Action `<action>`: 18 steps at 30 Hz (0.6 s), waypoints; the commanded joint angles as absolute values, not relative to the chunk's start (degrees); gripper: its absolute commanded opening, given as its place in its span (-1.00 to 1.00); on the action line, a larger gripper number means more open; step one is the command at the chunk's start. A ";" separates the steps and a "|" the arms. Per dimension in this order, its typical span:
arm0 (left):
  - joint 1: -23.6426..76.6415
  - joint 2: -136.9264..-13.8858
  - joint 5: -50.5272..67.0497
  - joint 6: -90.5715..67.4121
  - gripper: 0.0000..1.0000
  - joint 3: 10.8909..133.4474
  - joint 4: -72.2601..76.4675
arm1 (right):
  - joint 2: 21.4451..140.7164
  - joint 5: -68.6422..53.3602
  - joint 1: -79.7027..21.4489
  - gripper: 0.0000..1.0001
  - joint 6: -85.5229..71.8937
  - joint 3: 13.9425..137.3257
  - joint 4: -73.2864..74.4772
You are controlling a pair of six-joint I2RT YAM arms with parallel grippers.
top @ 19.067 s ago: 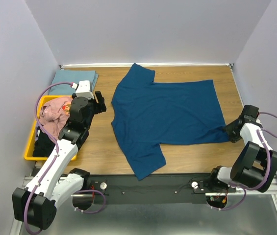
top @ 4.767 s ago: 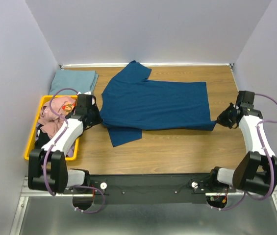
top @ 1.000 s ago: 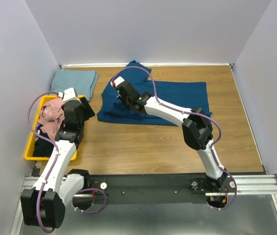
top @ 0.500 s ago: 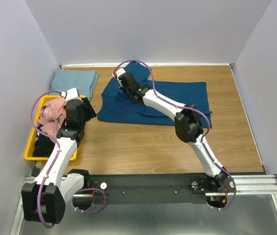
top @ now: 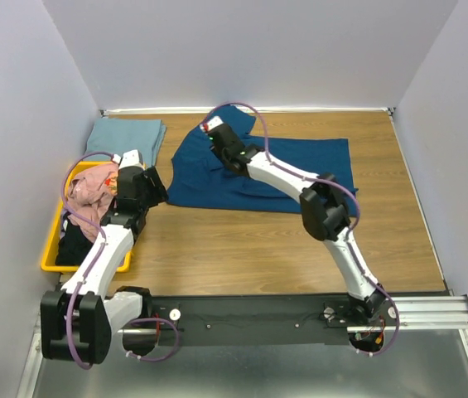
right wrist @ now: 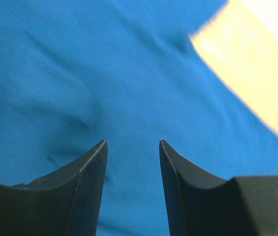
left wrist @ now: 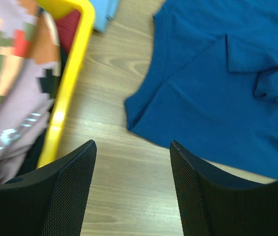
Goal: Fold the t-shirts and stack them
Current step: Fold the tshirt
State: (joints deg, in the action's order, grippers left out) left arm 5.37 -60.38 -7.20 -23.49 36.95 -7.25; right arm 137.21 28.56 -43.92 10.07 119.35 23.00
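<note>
A dark blue t-shirt (top: 283, 170) lies folded lengthways across the middle of the wooden table. My right gripper (top: 215, 133) reaches over its far left end. In the right wrist view that gripper (right wrist: 133, 142) is open just above the blue cloth (right wrist: 104, 64), with nothing between its fingers. My left gripper (top: 157, 191) is open near the shirt's left edge, beside the bin. In the left wrist view it (left wrist: 132, 143) hovers over bare wood, a little short of the blue shirt (left wrist: 217, 83). A pale grey-blue t-shirt (top: 126, 134) lies folded at the back left. Pink (top: 93, 189) and black (top: 72, 245) shirts lie crumpled in the bin.
The yellow plastic bin (top: 51, 253) stands at the table's left edge; its rim (left wrist: 70, 73) is close to my left gripper. Grey walls close in the back and both sides. A strip of bare table (right wrist: 247, 73) shows past the shirt's edge.
My right gripper has opened and let go of the blue cloth, after moving far toward the back left. The left gripper shifted a little toward the shirt and stays open.
</note>
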 commanded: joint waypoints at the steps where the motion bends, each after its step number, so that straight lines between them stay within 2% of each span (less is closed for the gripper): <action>1: 6.06 -64.14 -0.27 -22.94 0.34 39.11 -6.50 | 121.96 27.00 -38.86 0.08 -2.59 108.84 23.12; 4: 7.99 -67.84 1.49 -23.47 0.29 41.39 -6.42 | 113.49 19.36 -32.80 0.07 -10.17 94.70 23.03; 8: 9.75 -75.56 2.89 -24.08 0.08 45.60 -6.68 | 100.58 6.70 -20.52 0.06 -20.81 78.34 18.56; 9: 9.93 -75.59 2.90 -24.34 0.06 45.62 -6.68 | 98.72 4.68 -18.48 0.05 -22.14 75.09 17.67; 12: 10.02 -82.15 3.51 -24.96 -0.31 49.38 -7.99 | 93.02 -2.62 -10.67 0.01 -27.14 64.27 13.28; 18: 9.93 -89.73 3.78 -25.49 -0.51 53.35 -8.88 | 87.63 -12.74 1.92 -0.03 -36.11 47.39 2.12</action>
